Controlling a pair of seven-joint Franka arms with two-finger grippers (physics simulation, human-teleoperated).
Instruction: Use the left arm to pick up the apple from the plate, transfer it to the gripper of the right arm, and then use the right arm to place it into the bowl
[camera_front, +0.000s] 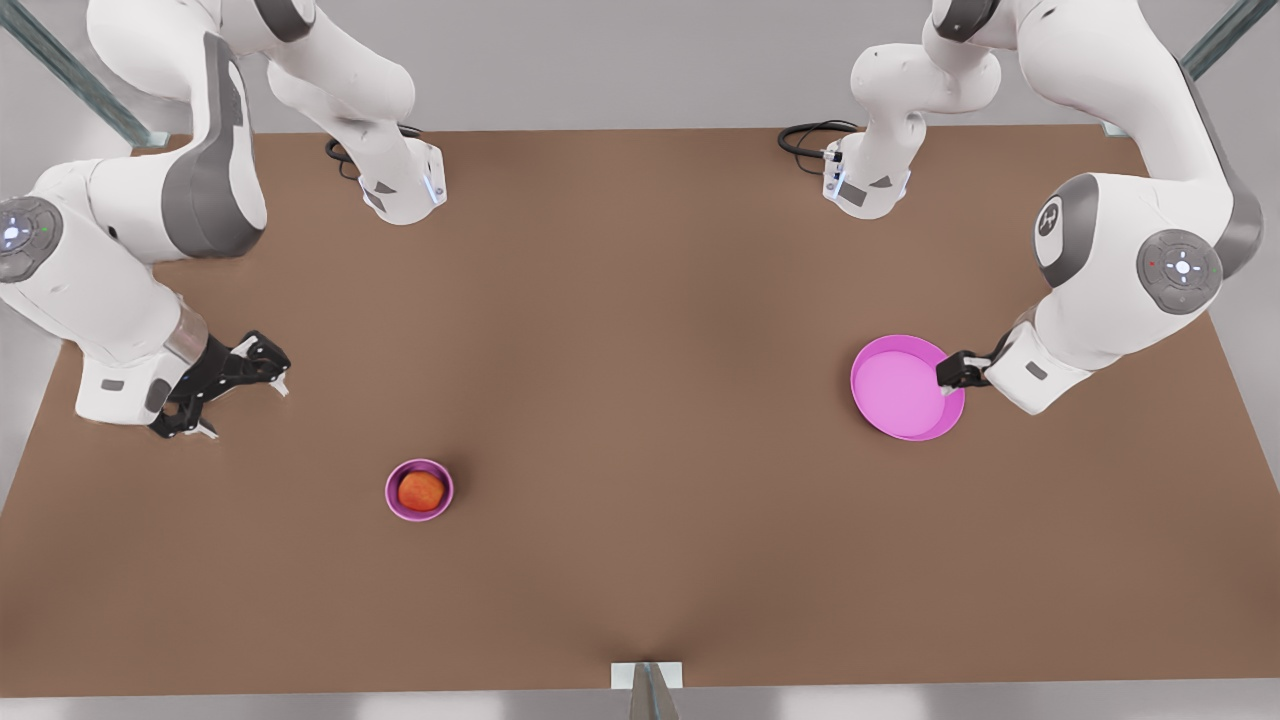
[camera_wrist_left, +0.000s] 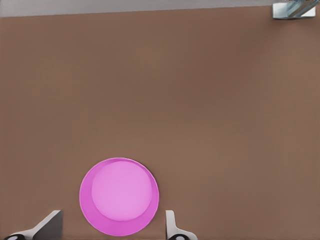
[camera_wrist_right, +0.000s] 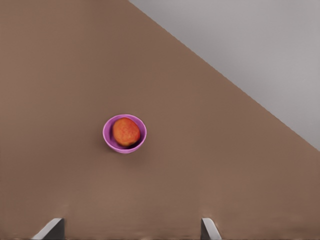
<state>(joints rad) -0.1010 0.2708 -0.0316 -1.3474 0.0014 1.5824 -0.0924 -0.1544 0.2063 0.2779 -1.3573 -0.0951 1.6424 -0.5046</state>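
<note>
The red-orange apple lies inside the small pink-purple bowl at the front view's lower left. Over on the front view's right, the wide magenta plate carries nothing. My left gripper hangs open at the plate's edge, fingers spread and holding nothing. Up and to the left of the bowl in the front view, well apart from it, my right gripper is also open with nothing between its fingers.
The brown table spans the whole scene. Both arm bases stand at its far edge with black cables beside them. A small metal bracket sits at the near edge.
</note>
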